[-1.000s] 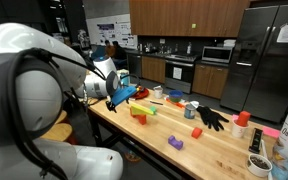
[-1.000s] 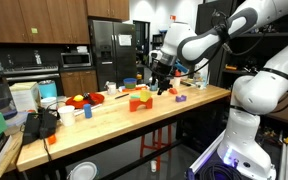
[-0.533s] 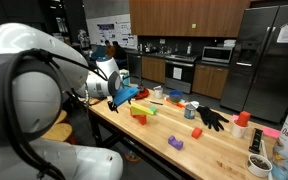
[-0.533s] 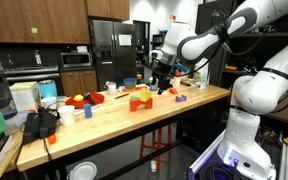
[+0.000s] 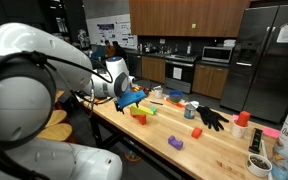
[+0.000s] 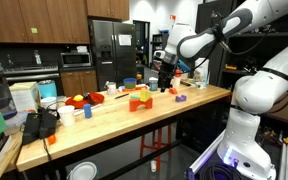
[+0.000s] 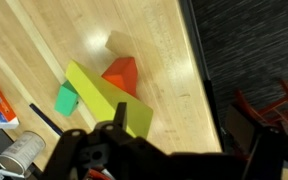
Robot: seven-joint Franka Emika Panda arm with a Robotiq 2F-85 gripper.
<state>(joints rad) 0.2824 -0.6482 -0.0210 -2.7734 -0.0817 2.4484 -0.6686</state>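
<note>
My gripper [image 5: 133, 98] hangs a little above the near end of the wooden table [image 5: 219, 150], fingers pointing down, also visible in the exterior view from the opposite side [image 6: 166, 86]. Its jaws stand open with nothing between them. In the wrist view the gripper [image 7: 174, 140] shows as dark shapes along the bottom edge. Just beyond it on the wood lie a long yellow-green block [image 7: 104, 95], a red wedge block [image 7: 121, 73] and a small green block [image 7: 66, 99], all touching. This cluster [image 5: 140, 112] sits beside and below the gripper.
Further along the table lie a purple block [image 5: 174, 143], a red block [image 5: 197, 132], a black glove [image 5: 211, 118], cups and containers. A blue block [image 6: 180, 97] lies near the table end. The table edge [image 7: 196, 70] drops to dark floor with a red chair [image 7: 274, 110].
The arm has shifted the gripper slightly along the table toward the block cluster. Its jaws have stayed open; no object has moved.
</note>
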